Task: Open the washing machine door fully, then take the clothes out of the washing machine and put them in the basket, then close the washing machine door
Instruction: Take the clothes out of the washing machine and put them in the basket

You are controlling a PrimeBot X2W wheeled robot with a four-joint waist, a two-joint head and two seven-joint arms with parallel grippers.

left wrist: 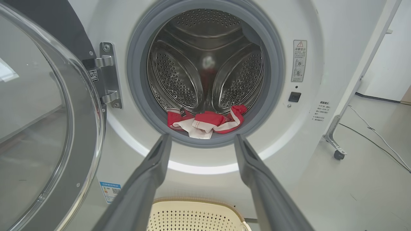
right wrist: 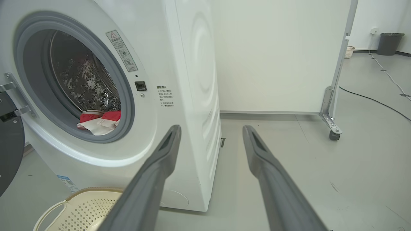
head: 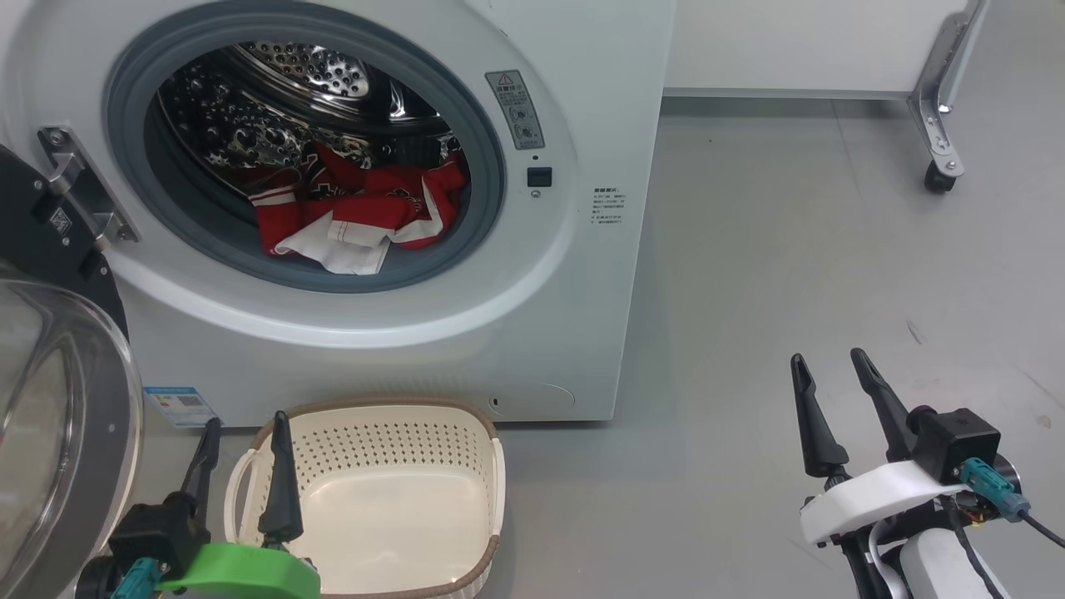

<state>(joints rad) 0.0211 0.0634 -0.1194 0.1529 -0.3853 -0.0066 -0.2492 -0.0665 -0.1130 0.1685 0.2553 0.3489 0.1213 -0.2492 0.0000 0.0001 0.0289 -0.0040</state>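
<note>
The washing machine door (head: 58, 399) stands swung open on its hinge (head: 79, 187), at 9 o'clock of the washing machine (head: 532, 333) opening. The clothes (head: 349, 216) lie bunched inside the drum (head: 316, 75), at 6 o'clock of the opening, resting against the grey rubber ring (head: 466, 108). The basket (head: 391, 449) sits on the floor (head: 790, 249) just in front of the machine, at 6 o'clock below the opening. The left hand (head: 247, 418) has its fingers spread and grips nothing; it sits at the 9 o'clock edge of the basket. The right hand (head: 828, 355) is also spread and grips nothing, over the floor at 4 o'clock of the machine, well apart from it.
</note>
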